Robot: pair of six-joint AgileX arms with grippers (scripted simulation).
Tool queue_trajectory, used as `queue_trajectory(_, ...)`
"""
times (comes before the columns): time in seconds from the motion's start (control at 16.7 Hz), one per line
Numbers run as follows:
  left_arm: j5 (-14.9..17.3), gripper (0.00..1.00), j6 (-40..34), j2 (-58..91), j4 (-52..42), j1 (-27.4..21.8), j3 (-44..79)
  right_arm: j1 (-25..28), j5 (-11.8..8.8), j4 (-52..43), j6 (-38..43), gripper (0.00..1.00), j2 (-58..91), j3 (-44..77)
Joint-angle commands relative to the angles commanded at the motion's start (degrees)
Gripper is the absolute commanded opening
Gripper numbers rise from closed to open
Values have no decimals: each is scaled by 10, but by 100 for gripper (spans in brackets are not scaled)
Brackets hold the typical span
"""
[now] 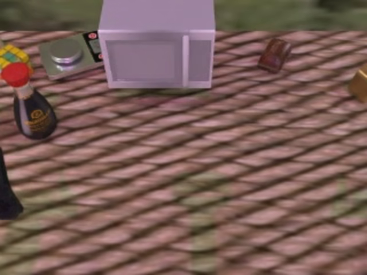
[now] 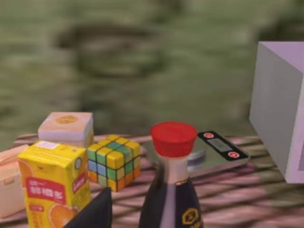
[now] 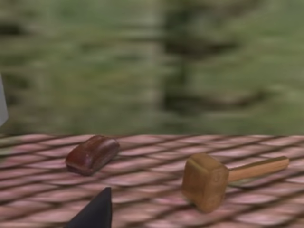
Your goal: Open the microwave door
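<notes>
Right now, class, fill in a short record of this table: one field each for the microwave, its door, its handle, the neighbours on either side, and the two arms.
microwave: far edge of the table, near the middle
microwave door: shut, window facing the camera
handle: slim vertical bar at the door's right edge
left of it: kitchen scale, soy sauce bottle, puzzle cube, juice carton
right of it: brown block, wooden mallet
left arm: at the table's left edge, away from the microwave
right arm: outside the top view
</notes>
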Motion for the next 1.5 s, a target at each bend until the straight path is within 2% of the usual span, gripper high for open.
queue_trajectory(0.3, -9, 100, -10, 35, -15, -15, 33, 0, 0, 0, 0, 100, 0, 0)
queue_trajectory(0.54, -38, 100, -46, 168, -62, -63, 154, 0, 0, 0, 0, 100, 0, 0)
queue_trajectory(1.2, -154, 100, -218, 830, -217, -257, 697, 0, 0, 0, 0, 100, 0, 0)
queue_trajectory(1.5, -199, 100, -280, 1077, -285, -330, 888, 0, 0, 0, 0, 100, 0, 0)
